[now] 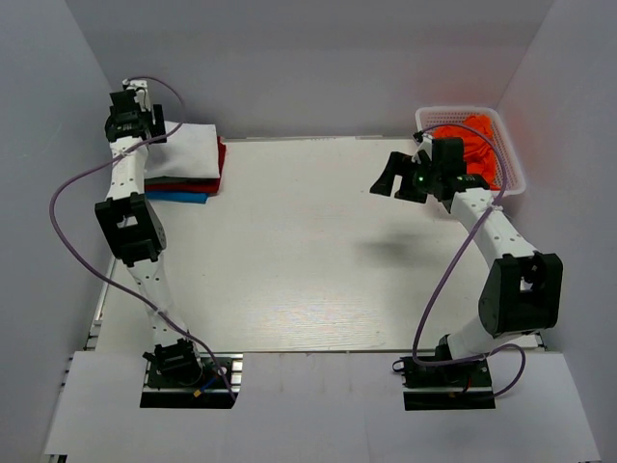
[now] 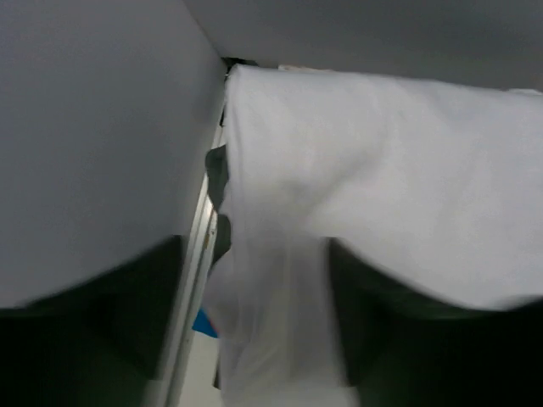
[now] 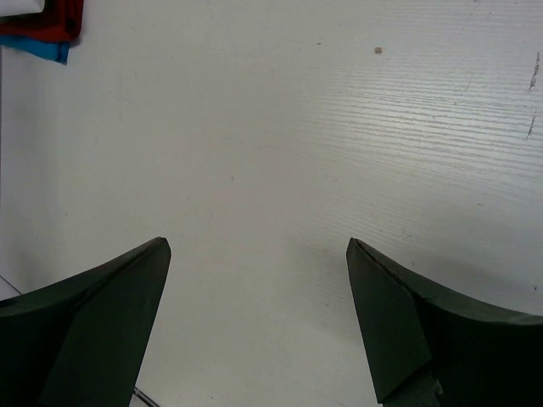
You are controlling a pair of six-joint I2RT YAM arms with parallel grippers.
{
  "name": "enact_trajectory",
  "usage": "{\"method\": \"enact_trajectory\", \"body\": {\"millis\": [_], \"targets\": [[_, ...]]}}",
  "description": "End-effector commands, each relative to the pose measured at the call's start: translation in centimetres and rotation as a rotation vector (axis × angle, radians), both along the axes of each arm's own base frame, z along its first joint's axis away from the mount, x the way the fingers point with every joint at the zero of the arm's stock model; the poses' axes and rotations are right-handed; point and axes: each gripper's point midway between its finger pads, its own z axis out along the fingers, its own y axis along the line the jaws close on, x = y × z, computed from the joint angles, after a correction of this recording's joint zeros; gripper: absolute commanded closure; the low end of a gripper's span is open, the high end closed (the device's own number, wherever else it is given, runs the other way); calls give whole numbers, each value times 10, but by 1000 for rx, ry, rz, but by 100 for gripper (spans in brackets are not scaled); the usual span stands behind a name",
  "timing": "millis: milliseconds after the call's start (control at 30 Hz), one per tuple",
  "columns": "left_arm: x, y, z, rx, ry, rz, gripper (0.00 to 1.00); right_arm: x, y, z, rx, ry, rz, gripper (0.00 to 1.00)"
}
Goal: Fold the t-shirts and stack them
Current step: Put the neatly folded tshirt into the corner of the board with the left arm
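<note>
A folded stack of t-shirts lies at the table's back left: a white one (image 1: 188, 149) on top, a dark grey one under it, then a red one, a blue one (image 1: 179, 196) at the bottom. My left gripper (image 1: 145, 121) is at the stack's back left corner. In the blurred left wrist view its jaws (image 2: 259, 254) stand apart with the white shirt (image 2: 382, 170) between and beyond them, and a bit of blue (image 2: 206, 322) shows below. A bright orange shirt (image 1: 469, 145) lies in the basket. My right gripper (image 1: 393, 179) hangs open and empty over the table (image 3: 259, 254).
The white lattice basket (image 1: 513, 172) stands at the back right corner, just behind the right arm. Grey walls close in on the left, back and right. The stack's red and blue edges show at the top left of the right wrist view (image 3: 42, 25).
</note>
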Motion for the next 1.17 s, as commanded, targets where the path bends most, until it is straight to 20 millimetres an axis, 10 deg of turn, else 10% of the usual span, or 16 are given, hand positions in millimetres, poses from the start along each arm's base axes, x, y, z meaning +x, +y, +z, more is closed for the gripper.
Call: {"method": "enact_trajectory", "body": {"millis": [0,167,333,400,733,900,1133], "targets": [[1,22,40,1,-107,109,0,5,3,19,18,-31,7,10],[-18,21,59,-52,-107,183,0,1,0,27,17,-62,-4,10],[-55,-31,83,-274,-109,165,0,-15,-3,29,29,-78,-29,10],[-78,-73,119,-391,-171,81,0,-28,-8,24,29,-74,-54,10],[-240,-294,38,-689,58,-295,0,-86,-28,-6,10,-60,-145,10],[-290,-290,38,-646,19,-265,0,-107,-40,-3,7,-120,-204,10],[-299,-294,39,-628,20,-261,0,-120,-46,15,12,-202,-232,10]]}}
